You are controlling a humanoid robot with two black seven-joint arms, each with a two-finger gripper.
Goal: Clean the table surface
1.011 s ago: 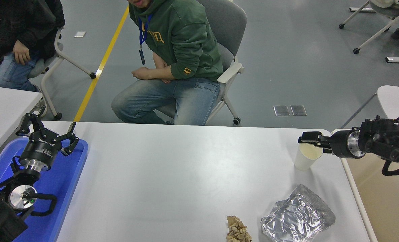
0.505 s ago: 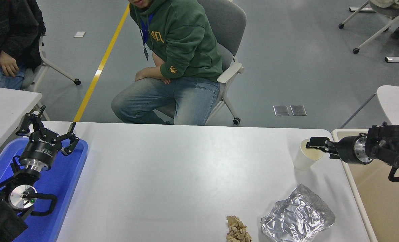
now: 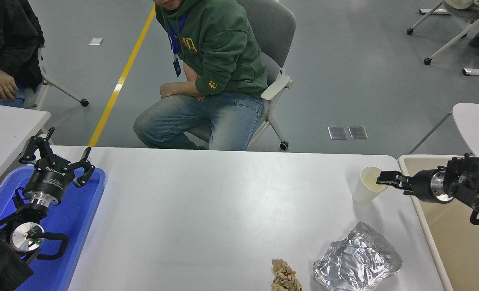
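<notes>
The table surface [image 3: 223,210] is a wide matte white-grey top. On it stand a white paper cup [image 3: 366,188] at the far right, a crumpled silver foil wrapper [image 3: 358,258] at the near right, and a crumpled brown paper wad [image 3: 286,277] at the front edge. My right gripper [image 3: 385,178] comes in steeply downward from the right, its tip at the cup's right rim; I cannot tell whether it touches the cup. My left gripper [image 3: 57,155] is parked open over a blue tray [image 3: 86,210] at the lower left.
A beige bin [image 3: 457,234] stands against the table's right edge, under my right arm. A person in a green hoodie [image 3: 219,44] sits at the far side, and another person [image 3: 5,44] sits at the upper left. A smaller white table [image 3: 5,125] is at the left.
My right gripper has drawn back to the right, from over the cup's mouth to its right rim. The cup has stayed in place. The person at the upper left has shifted left.
</notes>
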